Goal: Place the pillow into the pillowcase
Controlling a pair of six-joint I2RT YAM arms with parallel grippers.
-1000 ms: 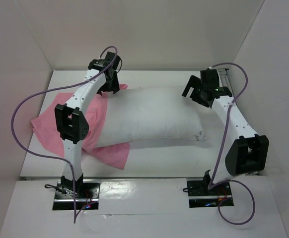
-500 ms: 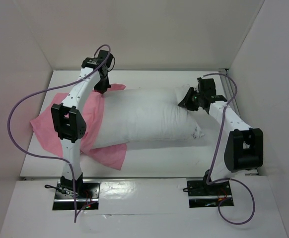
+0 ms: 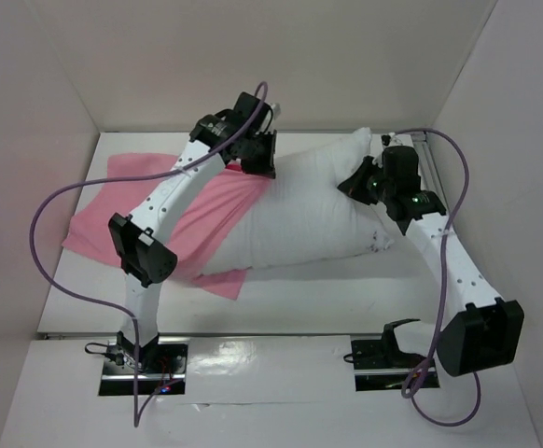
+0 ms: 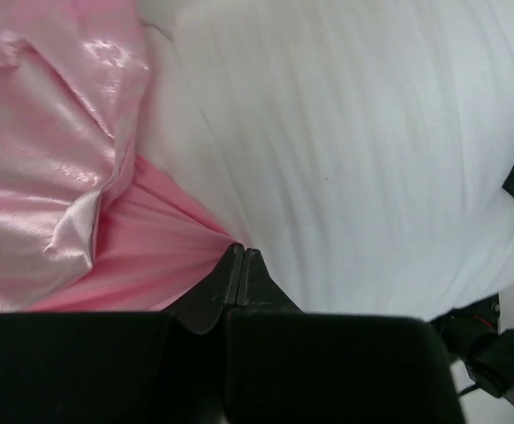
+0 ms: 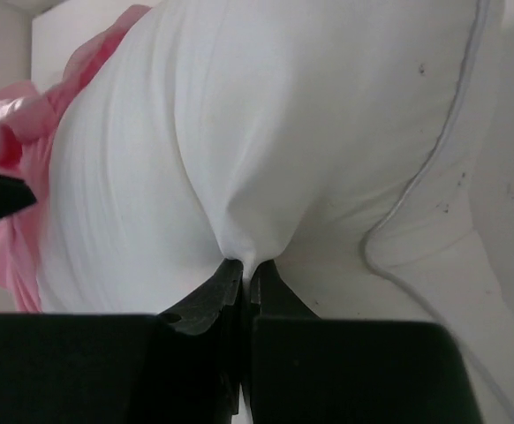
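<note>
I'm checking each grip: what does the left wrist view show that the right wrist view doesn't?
Only the left wrist view: the left gripper shut on a pleated fold of the pillowcase. Only the right wrist view: the right gripper shut on a pinch of the pillow, plus the pillow's piped seam. Both: the white pillow beside the pink pillowcase.

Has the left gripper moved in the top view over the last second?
Yes. The left gripper, shut on the pillowcase, has swung rightward, away from the left wall and over the pillow.
</note>
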